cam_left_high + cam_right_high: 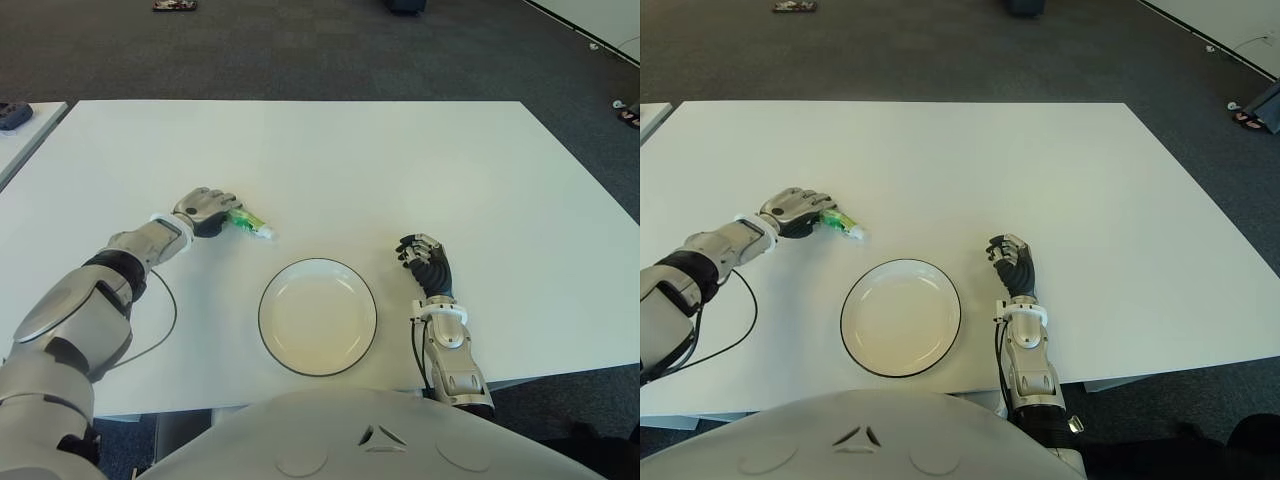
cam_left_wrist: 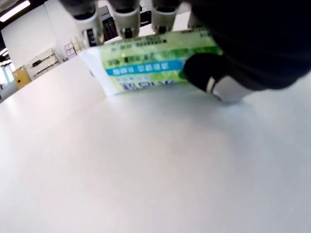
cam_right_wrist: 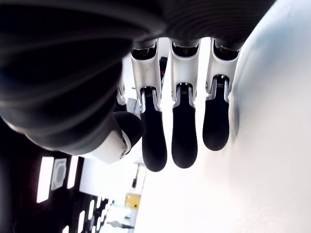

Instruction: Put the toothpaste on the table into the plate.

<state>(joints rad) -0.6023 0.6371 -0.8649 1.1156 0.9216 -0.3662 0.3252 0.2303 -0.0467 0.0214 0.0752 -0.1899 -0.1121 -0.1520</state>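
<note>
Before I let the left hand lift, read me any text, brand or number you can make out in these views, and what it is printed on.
Toothpaste, under the left hand: lines of print on its green, blue and white label, too blurred to read.
Plate, table, right hand: no text shows.

Left hand (image 1: 207, 211) on the white tabletop (image 1: 340, 160), fingers curled over one end of the green toothpaste (image 1: 247, 223), tube lying flat with its white end toward the plate (image 1: 318, 316). Plate empty, just beside the tube, near the front edge. Right hand (image 1: 425, 262) right of the plate, holding nothing.
</note>
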